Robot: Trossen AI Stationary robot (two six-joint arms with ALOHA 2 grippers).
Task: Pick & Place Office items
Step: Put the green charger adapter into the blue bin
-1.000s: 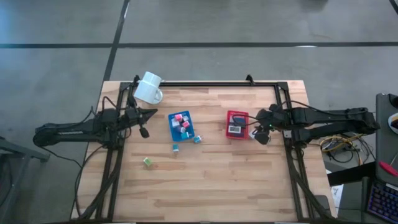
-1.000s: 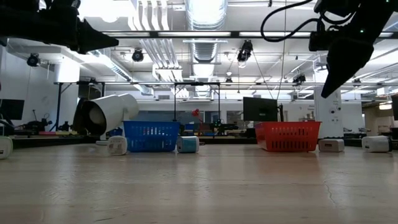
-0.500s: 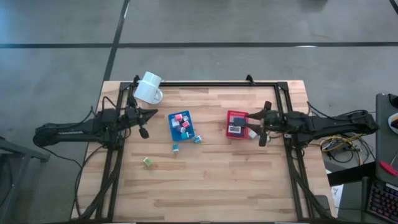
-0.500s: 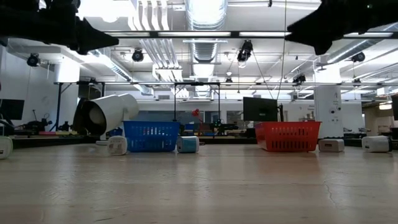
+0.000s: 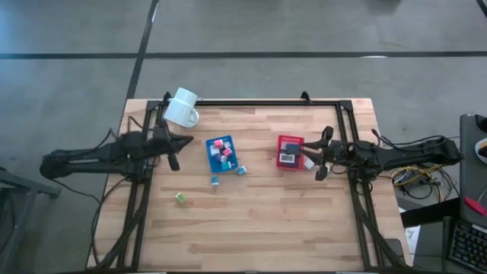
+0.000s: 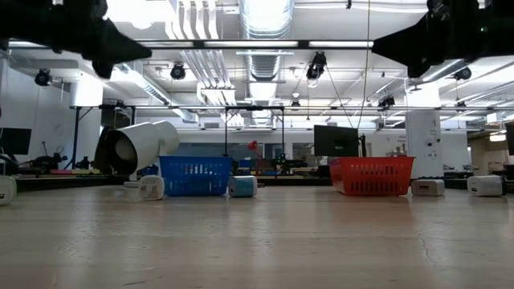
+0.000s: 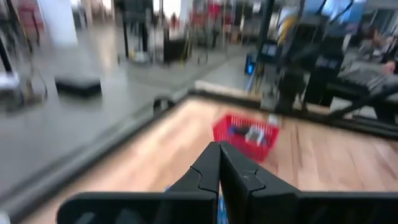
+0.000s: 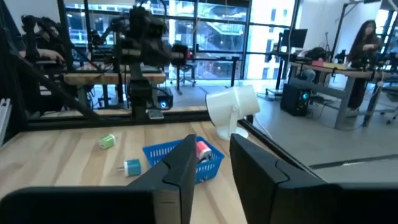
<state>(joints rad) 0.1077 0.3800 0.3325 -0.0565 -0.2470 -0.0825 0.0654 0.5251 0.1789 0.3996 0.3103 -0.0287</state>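
Tiny blocks (image 5: 222, 150) — pink, white, blue — heaped together; 2 teal cubes (image 5: 241, 170) and 1 green cube (image 5: 180, 198) lie loose nearby.

The high view looks straight down from well above, taking in the whole wooden table (image 5: 251, 221) with grey floor along the frame's top. The low view sits at tabletop level, looking level across the boards into the room. Both show the blue basket (image 6: 193, 176), centre-left, and the red basket (image 6: 372, 176), centre-right. Each wrist view looks forward along its arm across the table toward the opposite arm.
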